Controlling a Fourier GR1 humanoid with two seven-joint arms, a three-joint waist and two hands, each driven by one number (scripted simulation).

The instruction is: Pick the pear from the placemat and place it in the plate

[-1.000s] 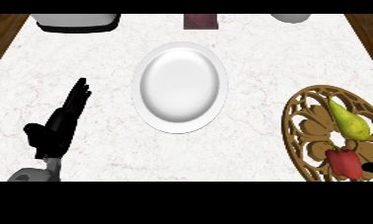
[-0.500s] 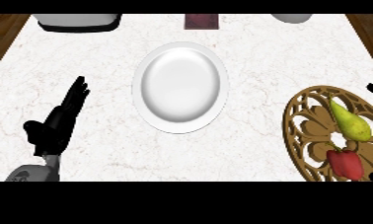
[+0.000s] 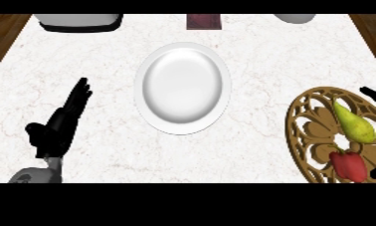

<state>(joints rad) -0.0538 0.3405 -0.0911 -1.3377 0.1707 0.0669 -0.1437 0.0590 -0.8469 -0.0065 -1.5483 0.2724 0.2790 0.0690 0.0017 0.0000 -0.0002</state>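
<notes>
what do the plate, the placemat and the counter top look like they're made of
The round white plate looks like glazed ceramic: smooth, with a soft sheen in its well. The round brown openwork placemat looks like carved wood or woven rattan, matte, with cut-out petal shapes; which one is unclear. The white counter top looks like polished marble, with faint grey-pink veins.

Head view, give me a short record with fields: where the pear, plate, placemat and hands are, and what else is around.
pear: yellow-green pear lying on the placemat
placemat: round brown openwork placemat, at the counter's right, cut by the view's edge
also on placemat: red pepper-like item, below the pear
plate: white plate, mid-counter, nothing on it
left hand: left hand open, fingers straight, resting at lower left
right hand: only a dark tip at the right edge
task state: pear not yet picked
</notes>
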